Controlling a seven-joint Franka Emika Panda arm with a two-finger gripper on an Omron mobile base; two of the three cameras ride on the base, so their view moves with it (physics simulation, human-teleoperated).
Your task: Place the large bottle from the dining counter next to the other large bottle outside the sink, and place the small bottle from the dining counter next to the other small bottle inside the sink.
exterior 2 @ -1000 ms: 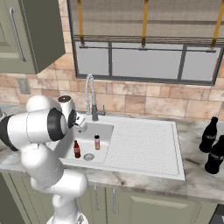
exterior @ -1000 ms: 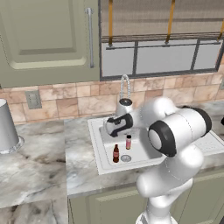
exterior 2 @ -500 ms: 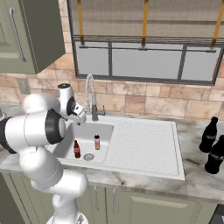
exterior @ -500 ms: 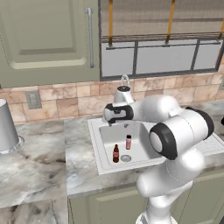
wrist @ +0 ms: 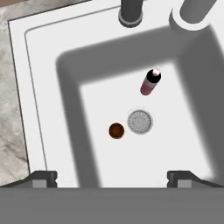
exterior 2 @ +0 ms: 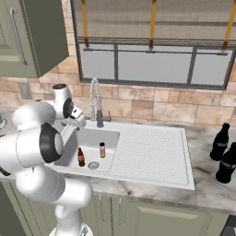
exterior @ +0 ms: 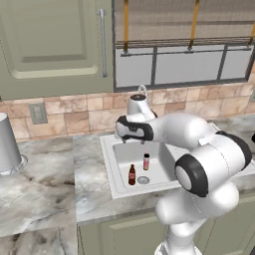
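Note:
Two small bottles stand upright in the sink [exterior: 115, 172] [exterior 2: 69, 152] [wrist: 48, 65], close together by the drain. One is a brown small bottle [exterior: 132, 175] [exterior 2: 81, 157] [wrist: 116, 131]. The other is a red-labelled, dark-capped bottle [exterior: 146, 162] [exterior 2: 102, 150] [wrist: 150, 82]. My gripper [exterior: 133, 133] [exterior 2: 79, 122] [wrist: 112, 179] hangs open and empty above the basin, straight over the brown bottle. Two tall black large bottles [exterior 2: 219, 142] [exterior 2: 227, 163] stand side by side on the worktop right of the sink. I cannot tell which one came from the dining counter, which is out of view.
A curved metal faucet [exterior: 142, 92] [exterior 2: 95, 99] rises behind the basin, close to my hand. A ribbed drainboard [exterior 2: 147, 152] lies right of the basin. A grey canister [exterior: 7, 149] stands on the marbled worktop at far left. A window and wall cabinets are above.
My hand has lifted a little and drifted left over the basin while the elbow swung out to the right. Both small bottles have stayed put, and the jaws stay wide.

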